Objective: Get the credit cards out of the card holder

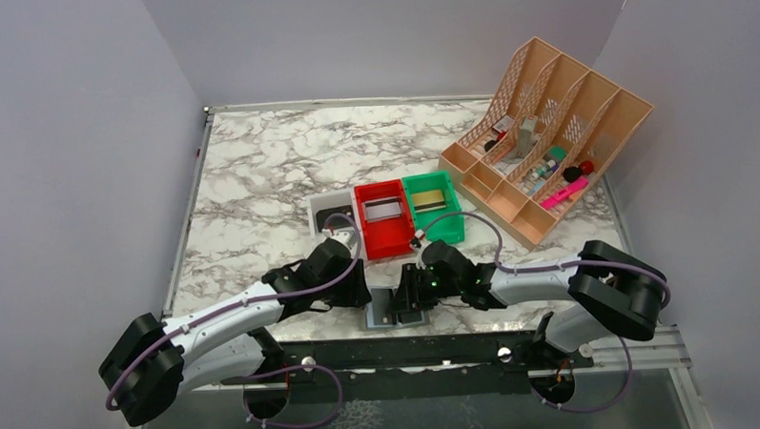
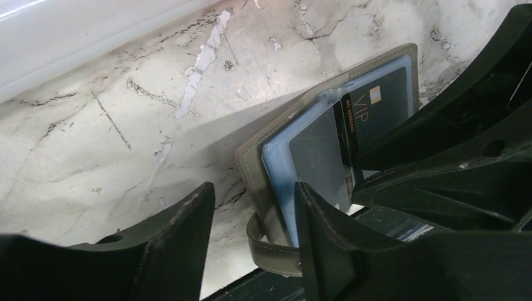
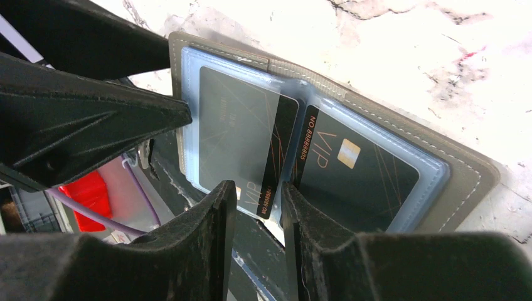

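Down at the near edge, the left arm [image 1: 218, 320] lies low and stretched forward, its wrist turned inward toward the middle. The left gripper [image 2: 252, 194] has its fingers spread wide and grips nothing. One fingertip [image 3: 179, 116] meets the holder's left rim. The other stands off over bare table [image 1: 260, 171].

Just right of it the holder [image 2: 282, 135] lies open and flat at the table's near edge, between the two grippers, its fold ending just short of the dark rail. Inside, a black card [image 3: 235, 125] sits in a loose clear sleeve that lifts off the pale blue panel. A second card [image 3: 357, 169], marked VIP, sits in the panel beside it.

The right arm [image 1: 550, 280] mirrors the left, elbow out and forearm low, reaching inward to the holder. The right gripper [image 3: 258, 194] hangs right over the holder's middle, its fingers a narrow gap apart. The lower corner of the sleeved card lies in that gap. Whether the fingers press on it I cannot tell.

Beyond the grippers, a white bin [image 1: 324, 209], a red bin [image 1: 363, 234] and a green bin [image 1: 448, 233] sit in a row. A peach rack [image 1: 583, 122] stands at the far right.
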